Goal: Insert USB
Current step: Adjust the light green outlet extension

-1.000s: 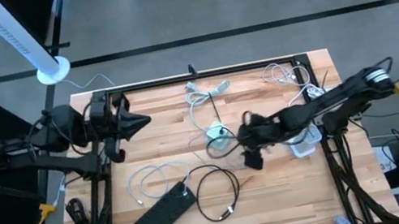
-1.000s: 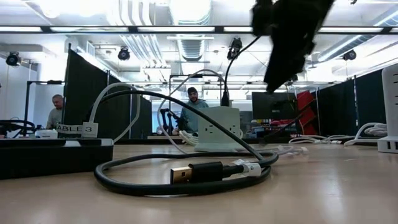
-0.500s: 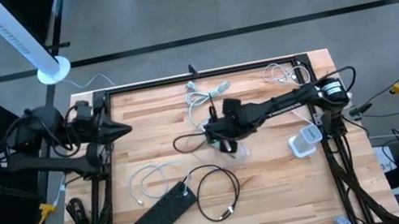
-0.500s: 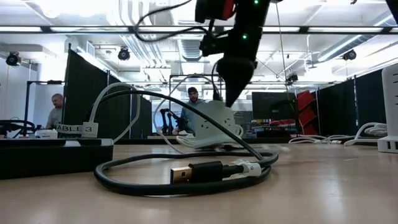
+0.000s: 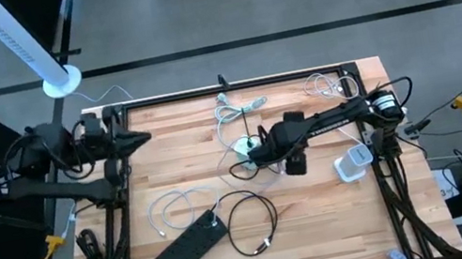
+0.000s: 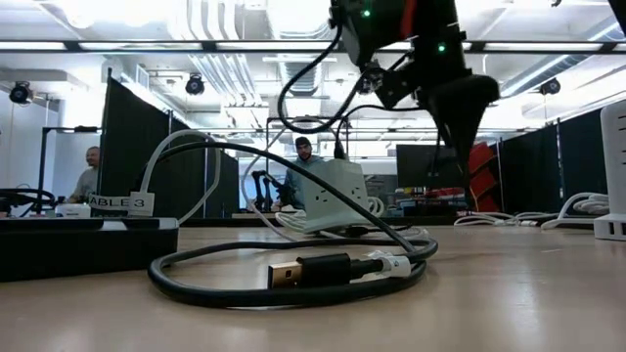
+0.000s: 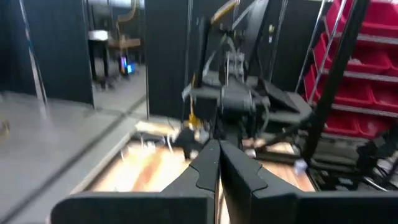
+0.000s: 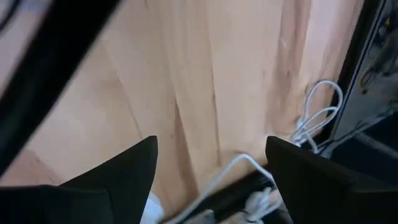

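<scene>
From my overhead feed, my left gripper [image 5: 144,136] sits out at about nine o'clock, just over the table's [image 5: 325,227] left edge, its fingers [image 7: 214,163] pressed tightly together with nothing between them. Moving right, a black power strip [image 5: 185,249] lies diagonally toward seven o'clock, with a thin white cable [image 5: 168,207] looped just above it. Beside that, at roughly six o'clock, I see the black USB cable [image 5: 256,216] coiled loosely on the wood; in the low view its gold plug [image 6: 285,275] rests flat on the tabletop, held by nothing. Near the table's centre stands the small white charger block [image 6: 333,198], with cords trailing off toward twelve o'clock, where another white cable [image 5: 241,106] lies bunched. My right gripper [image 5: 259,153] hangs above the table right beside that block, fingers [image 8: 118,177] spread wide and empty, its arm reaching in from three o'clock. Further right, close to the table's right edge at about four o'clock, I see another white adapter [image 5: 352,165], and more white cable [image 5: 333,86] tangled at two o'clock.
</scene>
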Tool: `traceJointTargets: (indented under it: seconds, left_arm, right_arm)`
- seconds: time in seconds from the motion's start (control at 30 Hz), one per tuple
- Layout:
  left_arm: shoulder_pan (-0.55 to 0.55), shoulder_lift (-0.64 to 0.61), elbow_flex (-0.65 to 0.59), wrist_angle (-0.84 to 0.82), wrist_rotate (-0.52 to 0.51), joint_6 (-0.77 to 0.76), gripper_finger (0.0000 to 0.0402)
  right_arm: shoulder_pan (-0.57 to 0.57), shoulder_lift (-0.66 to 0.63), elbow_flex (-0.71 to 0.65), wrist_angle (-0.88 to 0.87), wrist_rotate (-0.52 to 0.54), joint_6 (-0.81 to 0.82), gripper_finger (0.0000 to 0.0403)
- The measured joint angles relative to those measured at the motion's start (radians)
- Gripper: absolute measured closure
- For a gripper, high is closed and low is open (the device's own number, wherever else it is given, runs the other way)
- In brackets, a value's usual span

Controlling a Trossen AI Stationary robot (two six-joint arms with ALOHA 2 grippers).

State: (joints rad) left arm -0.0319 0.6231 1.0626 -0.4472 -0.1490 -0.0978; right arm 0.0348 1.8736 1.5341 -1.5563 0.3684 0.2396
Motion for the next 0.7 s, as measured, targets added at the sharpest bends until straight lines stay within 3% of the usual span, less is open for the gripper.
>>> traceJointTargets:
  seconds: [0.1,0.17,0.27,0.33,0.43,0.7]
  left_arm:
    - [0.000,0.000,0.000,0.047,0.000,0.051,0.0402]
    - [0.000,0.003,0.000,0.050,0.001,0.077,0.0402]
    - [0.001,0.012,-0.001,0.039,0.063,0.110,0.0402]
    - [0.001,0.020,-0.006,0.026,0.137,0.130,0.0402]
    - [0.000,0.019,-0.037,0.017,0.212,0.135,0.0402]
    - [0.001,-0.031,-0.203,0.159,0.219,0.146,0.0402]
  right_arm:
    - [0.001,-0.003,0.000,-0.003,0.106,-0.120,0.0108]
    - [0.000,-0.015,0.000,0.083,0.115,-0.271,0.0106]
    - [0.002,-0.057,0.000,0.237,0.029,-0.467,0.0106]
    - [0.003,-0.104,0.000,0.319,-0.052,-0.514,0.0111]
    - [0.003,-0.193,0.000,0.372,-0.089,-0.495,0.0124]
    - [-0.041,-0.369,-0.010,0.417,-0.080,-0.274,0.0156]
